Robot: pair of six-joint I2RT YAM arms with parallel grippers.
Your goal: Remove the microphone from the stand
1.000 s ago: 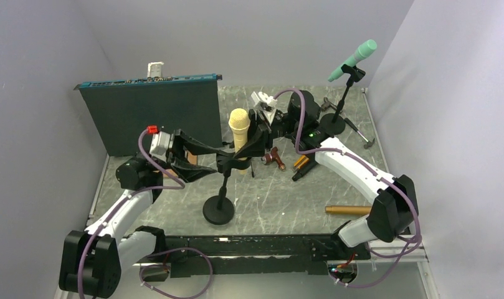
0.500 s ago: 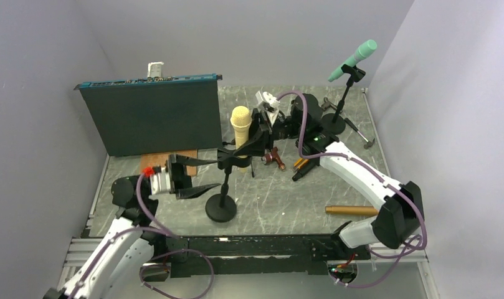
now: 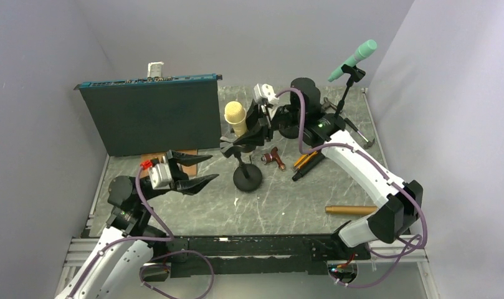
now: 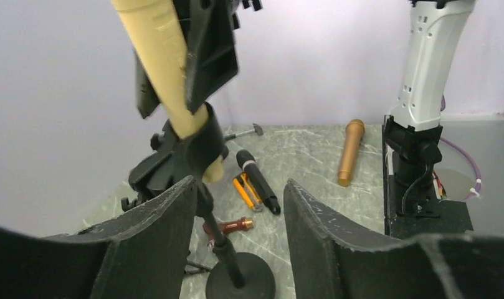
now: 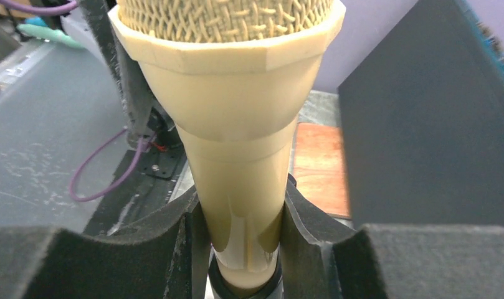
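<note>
Top: my right gripper (image 3: 242,134) is clamped on the cream microphone (image 3: 235,114), which sits in the clip of the stand (image 3: 247,179), mid-table. My left gripper (image 3: 213,167) is open and empty, apart from the stand. Left wrist: jaws spread, stand pole beyond them. Right wrist: pads squeeze the microphone body below the head.

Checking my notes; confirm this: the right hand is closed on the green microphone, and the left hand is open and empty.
Not the green one. The right hand is closed on the cream microphone, as the right wrist view shows; the green microphone sits on its own stand. The left hand is open and empty.
</note>
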